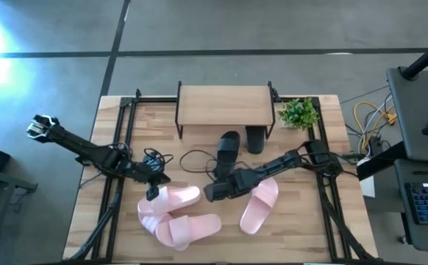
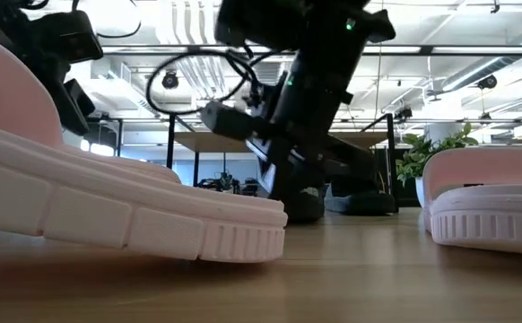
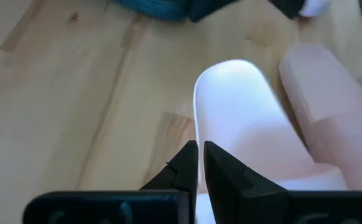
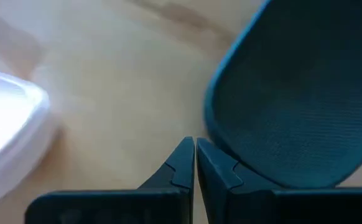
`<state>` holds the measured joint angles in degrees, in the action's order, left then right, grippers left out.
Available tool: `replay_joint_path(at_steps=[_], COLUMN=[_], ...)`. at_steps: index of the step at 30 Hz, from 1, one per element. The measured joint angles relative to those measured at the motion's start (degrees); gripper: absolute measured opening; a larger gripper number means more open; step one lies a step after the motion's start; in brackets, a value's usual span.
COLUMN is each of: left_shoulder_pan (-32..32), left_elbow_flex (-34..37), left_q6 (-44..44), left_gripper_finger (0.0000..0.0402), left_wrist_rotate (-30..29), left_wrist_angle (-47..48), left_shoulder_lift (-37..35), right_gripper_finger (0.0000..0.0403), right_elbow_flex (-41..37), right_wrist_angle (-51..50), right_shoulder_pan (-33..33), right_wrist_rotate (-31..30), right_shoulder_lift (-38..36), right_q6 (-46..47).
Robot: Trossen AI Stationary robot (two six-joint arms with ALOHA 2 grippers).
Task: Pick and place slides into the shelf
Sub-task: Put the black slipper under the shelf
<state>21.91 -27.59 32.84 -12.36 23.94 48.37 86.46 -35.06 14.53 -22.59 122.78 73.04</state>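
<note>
Four pale pink slides lie on the near half of the tabletop: three at the near left (image 1: 171, 200) (image 1: 188, 228) and one at the near right (image 1: 260, 205). One black slide (image 1: 229, 149) lies in front of the shelf (image 1: 223, 103), a second (image 1: 256, 138) partly under it. My left gripper (image 1: 153, 194) (image 3: 199, 146) is shut, over the end of a pink slide (image 3: 237, 106). My right gripper (image 1: 208, 193) (image 4: 194, 144) is shut and slants down between the pink slides, close beside the black slide's edge (image 4: 243, 93). My left gripper's shut fingers (image 3: 221, 165) stand in front of the pink slide's rounded end (image 3: 231, 81); I cannot tell whether they touch it. My right gripper's shut fingers (image 4: 215, 165) stand right next to the black slide's rim (image 4: 212, 118); I cannot tell whether they touch it.
A small green plant (image 1: 298, 112) stands at the shelf's right. A loop of dark cable (image 1: 192, 158) lies left of the black slide. Black frame rails run along the table's left (image 1: 118, 140) and right (image 1: 324, 184) sides. Bare wood shows at the near edge (image 1: 287, 243).
</note>
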Motion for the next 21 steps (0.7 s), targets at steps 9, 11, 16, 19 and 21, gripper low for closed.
replay_joint_path(at_steps=[9, 11, 16, 19, 21], left_shoulder_pan=[0.0, 0.0, 0.0, 0.0, 0.0], left_elbow_flex=[0.0, 0.1, 0.2, 0.2, 0.2], left_q6=[-3.7, -3.7, -3.6, -3.3, -3.3], left_gripper_finger=[0.0012, 0.0012, 0.0012, 0.0012, 0.0012], left_wrist_rotate=[-1.8, -2.0, -3.1, -3.2, -3.6], left_wrist_angle=[7.9, 9.0, 8.6, 8.5, 8.5], left_shoulder_lift=[-0.4, 0.0, 1.1, 1.3, 1.4], right_gripper_finger=[0.0011, 0.0011, 0.0011, 0.0011, 0.0011], right_elbow_flex=[-0.5, -0.4, -0.4, -0.4, -0.4], right_wrist_angle=[-1.6, -1.6, -4.4, -8.8, -10.8], right_shoulder_pan=[-8.8, -10.9, -14.4, -14.5, -14.4], right_wrist_rotate=[1.8, 2.0, 4.6, 3.3, 2.8], right_shoulder_lift=[-0.1, -0.1, -0.6, -1.0, -1.3], right_q6=[-5.3, -6.7, -7.2, -5.0, -4.6])
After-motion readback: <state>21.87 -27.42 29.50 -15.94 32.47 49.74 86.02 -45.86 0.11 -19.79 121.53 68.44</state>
